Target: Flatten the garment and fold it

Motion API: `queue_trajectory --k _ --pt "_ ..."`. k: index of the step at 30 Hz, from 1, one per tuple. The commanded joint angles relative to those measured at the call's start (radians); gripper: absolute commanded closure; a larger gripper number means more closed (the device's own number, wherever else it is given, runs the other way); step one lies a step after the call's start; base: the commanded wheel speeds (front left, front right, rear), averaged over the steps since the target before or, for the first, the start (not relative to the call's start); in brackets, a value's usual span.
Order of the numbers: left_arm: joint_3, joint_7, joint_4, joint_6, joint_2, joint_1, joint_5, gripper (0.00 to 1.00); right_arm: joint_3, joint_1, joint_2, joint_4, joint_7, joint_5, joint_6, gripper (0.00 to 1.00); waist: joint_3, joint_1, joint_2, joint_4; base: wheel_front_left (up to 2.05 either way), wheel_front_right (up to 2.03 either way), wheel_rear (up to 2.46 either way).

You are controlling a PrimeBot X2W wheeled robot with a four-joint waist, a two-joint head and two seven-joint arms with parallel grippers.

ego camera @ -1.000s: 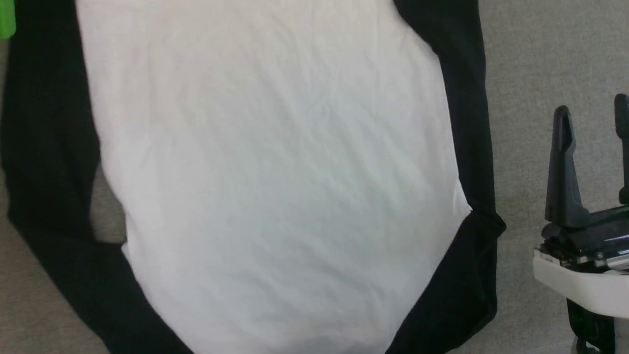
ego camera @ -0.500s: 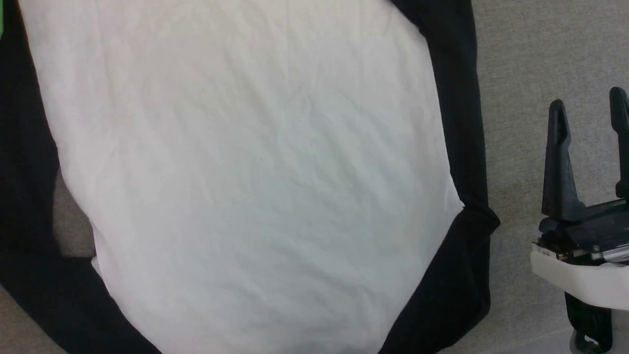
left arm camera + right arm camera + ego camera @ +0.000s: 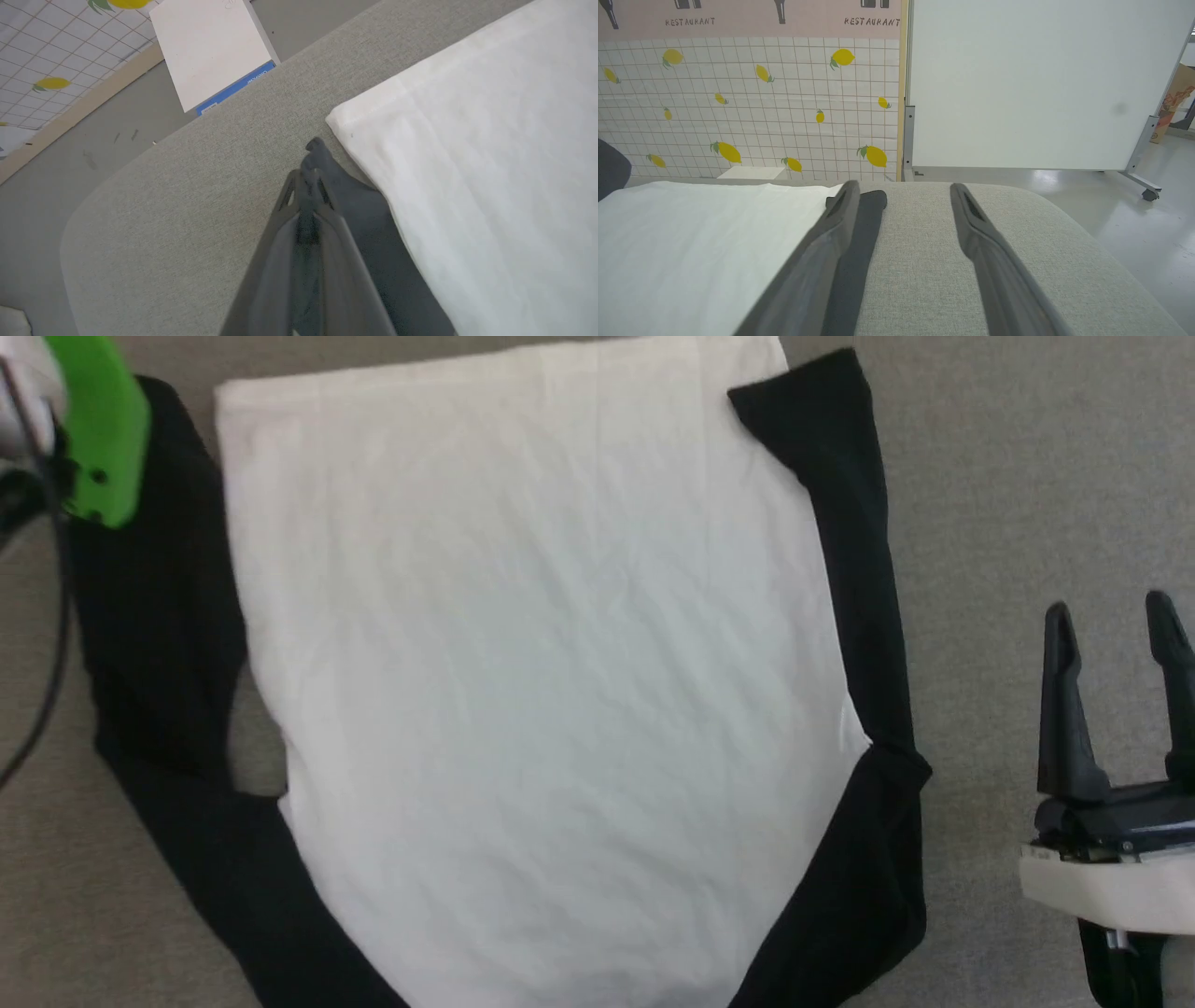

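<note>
The garment (image 3: pixel 541 663) lies spread on the grey padded table (image 3: pixel 1027 476), white body in the middle, a black sleeve (image 3: pixel 159 644) on the left and another (image 3: pixel 868 616) on the right. In the left wrist view my left gripper (image 3: pixel 306 177) is shut on the end of a black sleeve (image 3: pixel 317 149), next to the white hem corner (image 3: pixel 355 121). A green part of my left arm (image 3: pixel 98 439) sits at the head view's upper left. My right gripper (image 3: pixel 1109 607) stands open over bare table, right of the right sleeve, nothing between its fingers (image 3: pixel 980 233).
The table's rounded corner (image 3: pixel 84 219) and edge lie close to my left gripper. Beyond it on the floor is a white box with a blue edge (image 3: pixel 210 51). A lemon-patterned wall (image 3: pixel 761 107) and a white wheeled partition (image 3: pixel 1041 84) stand behind the table.
My left gripper has shut on the sleeve end. The head camera has shifted, bringing the garment's hem and my green left arm part into view. My right gripper stays open.
</note>
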Motion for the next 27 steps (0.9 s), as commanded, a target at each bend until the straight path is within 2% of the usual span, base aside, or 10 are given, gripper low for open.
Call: queue_trajectory --k 1,9,15,21,27 --pt "-0.013 -0.019 -0.036 -0.006 0.008 0.021 -0.009 1.00 -0.010 0.022 0.006 0.009 -0.005 -0.002 -0.002 0.00 -0.153 0.0001 0.0000 0.084 0.00 0.00 0.00" --pt "-0.103 -0.103 -0.329 -0.007 0.005 0.082 -0.030 1.00 -0.022 0.107 0.020 0.046 -0.005 -0.009 -0.002 0.00 -0.286 0.0001 0.0000 0.123 0.00 0.00 0.00" --pt "-0.136 -0.166 -0.523 -0.005 -0.059 0.144 -0.038 1.00 -0.034 0.134 0.029 0.059 -0.005 -0.009 -0.002 0.00 -0.329 0.0001 0.0000 0.114 0.00 0.00 0.00" --pt "-0.196 -0.250 -0.607 0.013 -0.176 0.225 -0.009 1.00 -0.058 0.135 0.035 0.070 -0.005 -0.014 -0.002 0.00 -0.324 0.0001 0.0000 0.089 0.00 0.00 0.00" --pt "-0.305 -0.342 -0.514 0.009 -0.330 0.341 0.028 1.00 -0.085 0.109 0.040 0.077 -0.005 -0.023 -0.002 0.00 -0.282 0.0001 0.0000 0.050 0.00 0.00 0.00"
